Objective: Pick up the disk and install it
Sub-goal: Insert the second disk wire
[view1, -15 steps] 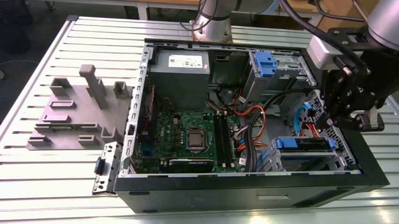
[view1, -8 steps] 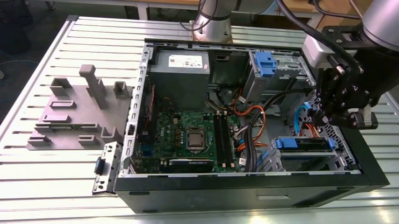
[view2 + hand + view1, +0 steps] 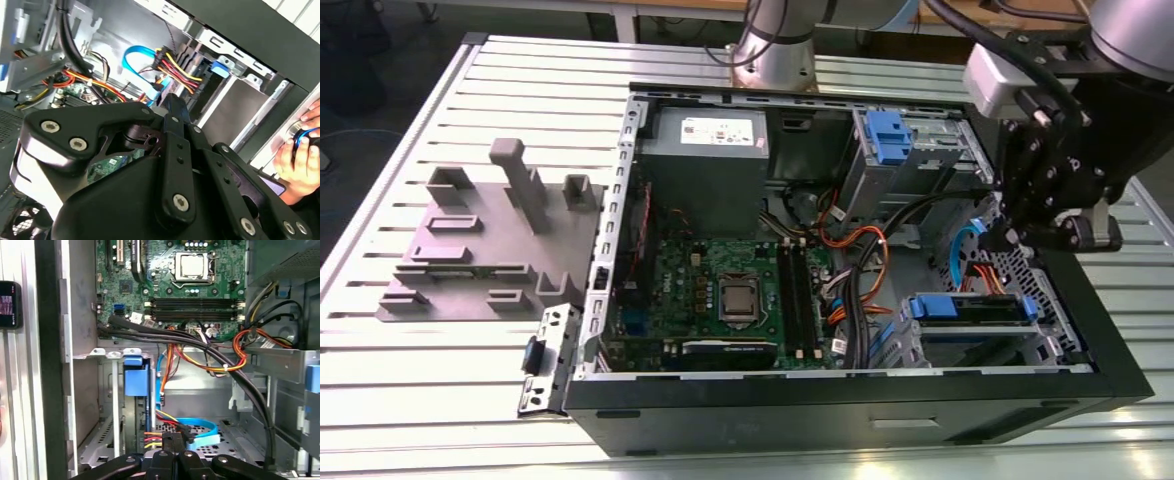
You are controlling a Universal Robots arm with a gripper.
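The disk (image 3: 970,309) sits in the lower drive cage at the exterior view's right, inside the open computer case (image 3: 854,405). Mostly its blue carrier end shows, with a dark body below it. In the first wrist view the same blue tab (image 3: 136,379) stands on edge in the cage. My gripper (image 3: 1003,238) hangs over the case's right side, above and slightly behind that cage. Its black fingers (image 3: 174,437) are shut together with nothing between them, a short way from the blue SATA cable (image 3: 200,430). In the second wrist view the gripper (image 3: 167,100) points at the cable bundle.
Orange, yellow and black cables (image 3: 210,357) cross the bay. The motherboard (image 3: 720,290) and grey power-supply box (image 3: 707,135) fill the case's left. An upper bay holds another blue tab (image 3: 887,135). A grey fixture (image 3: 480,240) lies on the slatted table. A hand (image 3: 300,155) is outside the case.
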